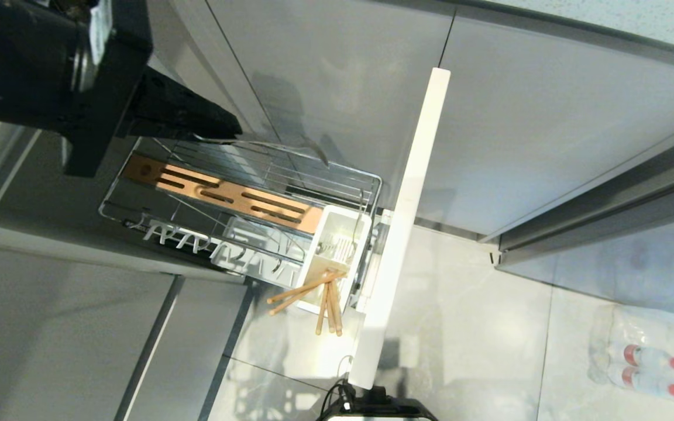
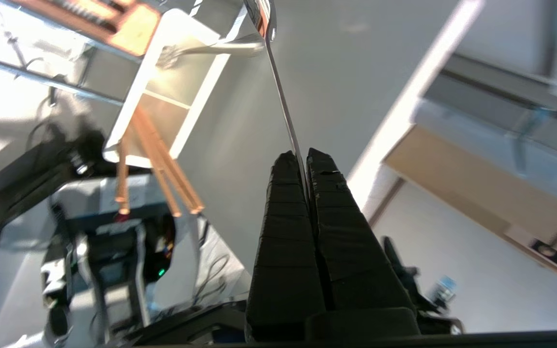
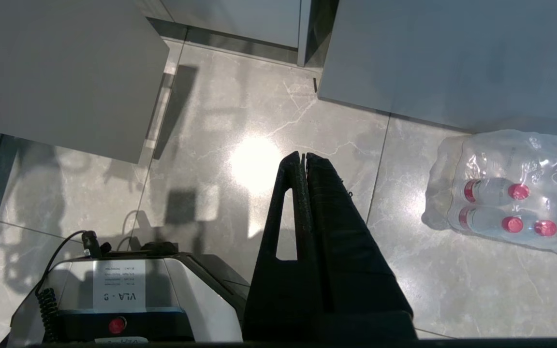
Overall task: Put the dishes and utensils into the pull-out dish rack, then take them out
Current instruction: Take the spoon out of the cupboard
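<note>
My left gripper [image 1: 236,130] [image 2: 302,153] is shut on the handle of the spoon [image 2: 281,92], which points out over the back of the pull-out dish rack [image 1: 366,193]. The spoon's shiny bowl [image 1: 320,156] hangs above the wire basket, clear of the white utensil caddy [image 1: 344,225] [image 2: 201,106]. Wooden chopsticks [image 1: 308,288] [image 2: 162,164] stick out of the caddy's front end. A slotted wooden bar [image 1: 226,196] runs along the basket. The dishes are out of view. My right gripper [image 3: 302,155] hangs shut and empty over the floor.
The rack's pale front panel [image 1: 407,222] stands out from the grey cabinet fronts [image 1: 547,117]. A wrapped pack of water bottles [image 1: 647,356] [image 3: 505,193] lies on the tiled floor at the right. My own base [image 3: 114,290] is below.
</note>
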